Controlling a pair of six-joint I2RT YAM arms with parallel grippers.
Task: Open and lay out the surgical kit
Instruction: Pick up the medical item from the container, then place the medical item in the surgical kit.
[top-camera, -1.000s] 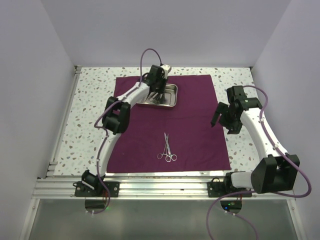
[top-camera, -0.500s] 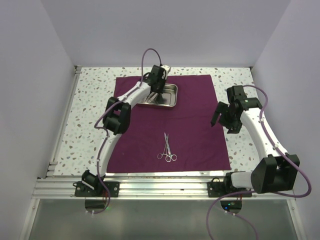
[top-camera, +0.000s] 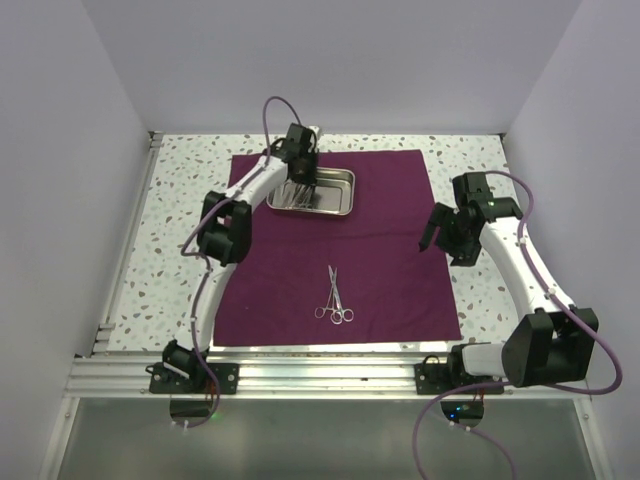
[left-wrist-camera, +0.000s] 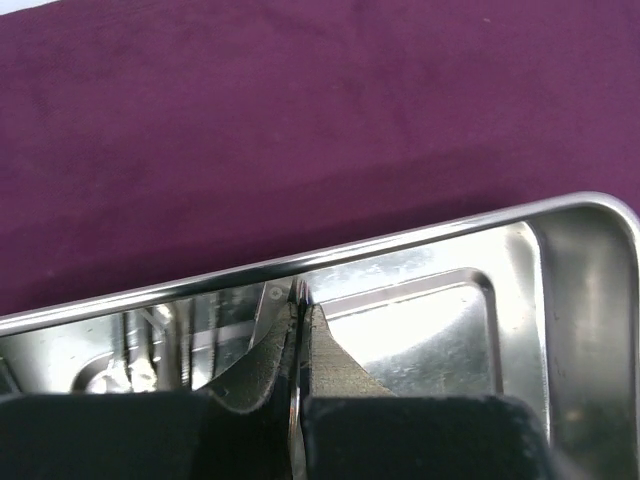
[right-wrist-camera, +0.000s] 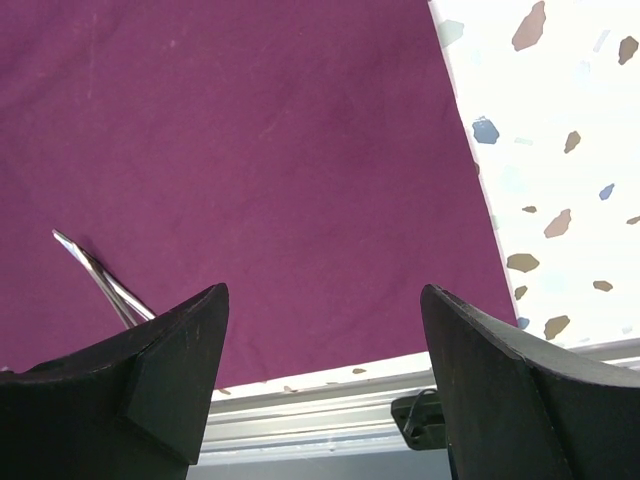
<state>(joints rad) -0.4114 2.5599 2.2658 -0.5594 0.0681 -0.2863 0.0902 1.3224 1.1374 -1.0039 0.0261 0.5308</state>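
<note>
Left wrist view: left end effector gripped a thin instrument inside the tray, likely needing lifting out; right end effector gaped empty.

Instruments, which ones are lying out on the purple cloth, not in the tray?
The two ring-handled instruments, crossed on the cloth in front of the steel tray; the other instruments lie inside that tray at the cloth's far edge.

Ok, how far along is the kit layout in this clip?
Done: the cloth is spread flat, the tray sits on it, and two ring-handled instruments lie out on the cloth. In hand: the left gripper is shut inside the tray, among the remaining tools. Left: laying those tools out. The right gripper hangs open, idle.
</note>
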